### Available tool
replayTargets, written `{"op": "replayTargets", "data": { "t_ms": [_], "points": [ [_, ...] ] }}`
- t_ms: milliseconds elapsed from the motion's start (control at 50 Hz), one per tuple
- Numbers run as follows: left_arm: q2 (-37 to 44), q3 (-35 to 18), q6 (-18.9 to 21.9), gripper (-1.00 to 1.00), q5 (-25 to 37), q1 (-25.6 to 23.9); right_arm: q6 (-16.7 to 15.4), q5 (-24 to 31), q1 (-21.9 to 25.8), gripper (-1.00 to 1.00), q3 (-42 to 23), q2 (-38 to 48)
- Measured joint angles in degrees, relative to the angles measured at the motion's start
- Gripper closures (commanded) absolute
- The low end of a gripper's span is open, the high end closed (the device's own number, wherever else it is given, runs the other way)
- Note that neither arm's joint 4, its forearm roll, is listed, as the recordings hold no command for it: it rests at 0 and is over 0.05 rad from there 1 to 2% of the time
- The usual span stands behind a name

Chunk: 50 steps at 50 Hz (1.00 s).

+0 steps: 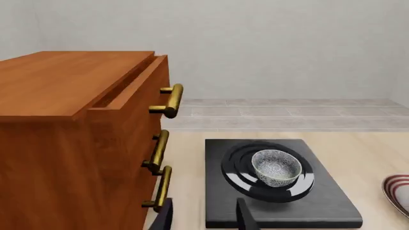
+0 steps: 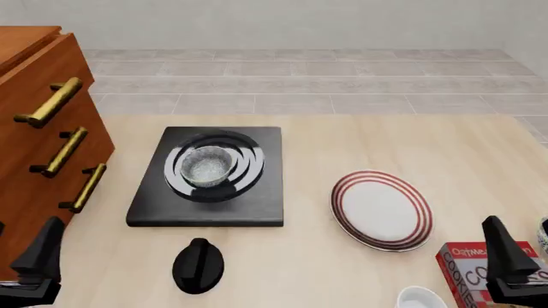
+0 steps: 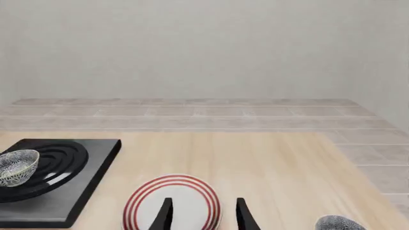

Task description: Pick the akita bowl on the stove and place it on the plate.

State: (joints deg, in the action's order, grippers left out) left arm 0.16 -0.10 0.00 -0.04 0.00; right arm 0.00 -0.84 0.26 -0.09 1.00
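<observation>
Both sets of jaws stand apart, empty. The bowl (image 2: 206, 166) is small and round; a shallow grip could tip it off the stove (image 2: 207, 177) before the plate (image 2: 381, 209).

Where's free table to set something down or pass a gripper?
Widest bare stretch: the far right of the table, beyond the plate. A narrower lane runs between the stove and the plate. Crowded: near right, with the cookie box and white bowl; left, the wooden drawers hug the stove.
</observation>
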Motion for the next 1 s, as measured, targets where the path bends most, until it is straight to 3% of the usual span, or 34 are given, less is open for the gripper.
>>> {"op": "replayTargets", "data": {
  "t_ms": [480, 1000],
  "points": [
    [0.2, -0.1, 0.0, -1.00, -0.1, 0.0, -1.5, -2.2, -1.8, -1.00, -1.8, 7.0],
    [0.3, -0.1, 0.0, -1.00, -0.1, 0.0, -4.2, -4.1, 5.4, -1.00, -15.2, 25.6]
  ]
}}
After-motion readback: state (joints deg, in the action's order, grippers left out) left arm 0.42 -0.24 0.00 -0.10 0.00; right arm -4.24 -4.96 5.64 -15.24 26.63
